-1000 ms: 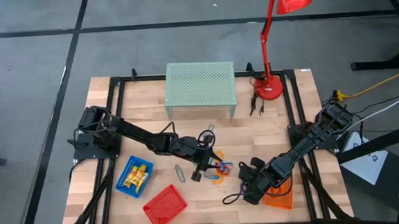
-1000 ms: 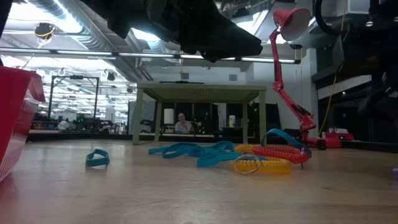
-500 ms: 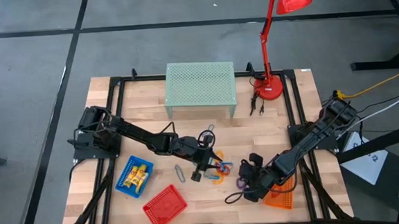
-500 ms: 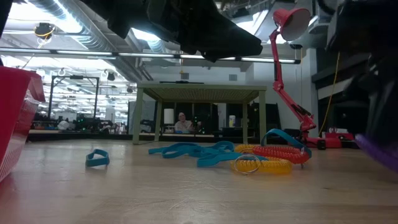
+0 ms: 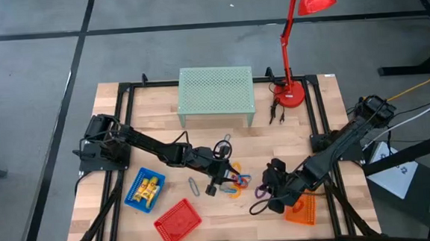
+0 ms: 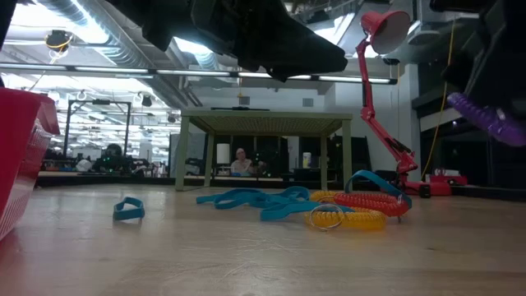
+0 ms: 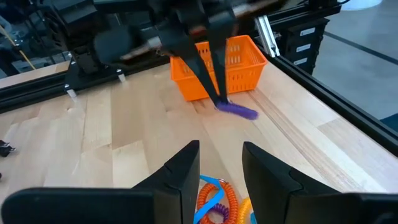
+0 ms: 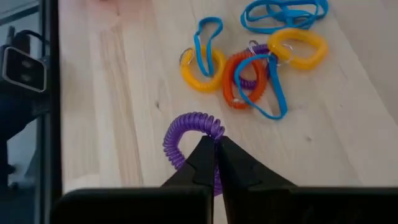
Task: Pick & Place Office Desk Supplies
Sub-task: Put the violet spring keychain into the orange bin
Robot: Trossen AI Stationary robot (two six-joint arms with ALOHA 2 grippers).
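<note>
— Nearest the front edge?
— Red basket [image 5: 178, 221] front-left, orange basket [image 5: 300, 210] front-right, blue basket [image 5: 145, 189] just behind the red one with yellow blocky pieces [image 5: 149, 187] inside.
— And the right gripper [image 5: 267, 199]?
— Just beside the orange basket, on its inner side, fingers pinched tight on a purple coiled ring [image 8: 185, 140], lifted clear of the wood with the loop hanging from the tips [image 6: 490, 117].
— Farther in?
— Left gripper [image 5: 219, 184] poised above the heap at mid-table, fingers [image 7: 186, 174] parted, gripping nothing.
— The heap itself?
— Orange, yellow and red coiled rings [image 8: 241, 74] tangled with blue loops [image 8: 285, 14], flat on the table [image 5: 305, 130]; a blue loop [image 5: 194, 187] lying apart, between heap and blue basket.
— At the back?
— Pale green mesh stand [image 5: 216, 93], then the red desk lamp [image 5: 294, 42] at the far right corner.
</note>
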